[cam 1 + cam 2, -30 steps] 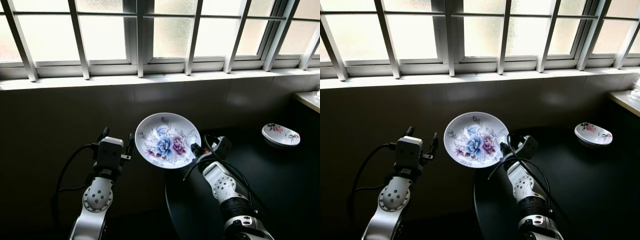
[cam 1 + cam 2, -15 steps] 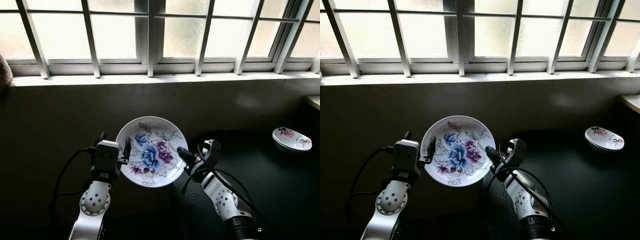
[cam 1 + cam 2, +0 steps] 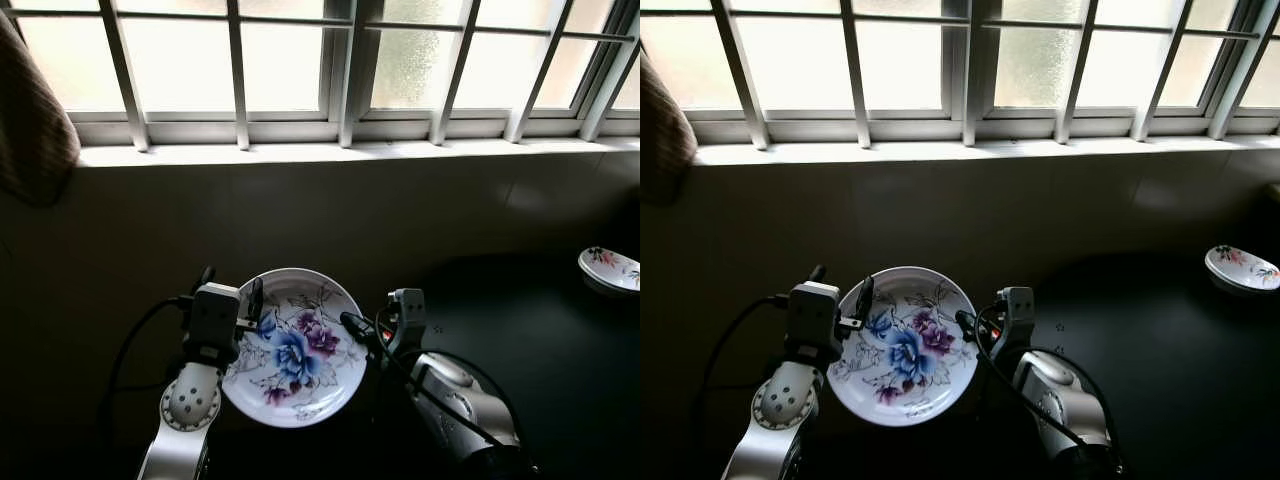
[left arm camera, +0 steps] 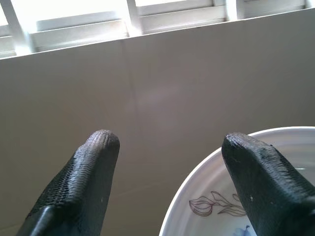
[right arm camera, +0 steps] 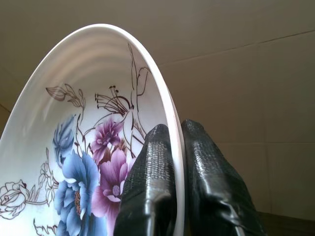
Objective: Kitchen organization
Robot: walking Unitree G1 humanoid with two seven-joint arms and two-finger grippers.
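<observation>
Mid-carry: right gripper (image 5: pixel 177 162) pinched the rim of the white floral porcelain plate (image 3: pixel 295 347), held midair. Left gripper (image 4: pixel 172 162) gaped wide, empty, just beside the rim. Placement looked still pending.

Plate (image 3: pixel 295 348): white, thin dark stems and outlined leaves, one blue bloom and one purple-pink bloom at centre, a small reddish flower low on the face. Second small dish (image 3: pixel 610 268) on the black table (image 3: pixel 520 320): white with pink and dark green sprays; window frame (image 3: pixel 345 70) white-grey with pale frosted panes, wall below dull beige-grey, brown cloth (image 3: pixel 35 125) at upper left. Right gripper (image 5: pixel 178 182) and left gripper (image 4: pixel 165 196): textured black fingers on silver arms with black cables.
</observation>
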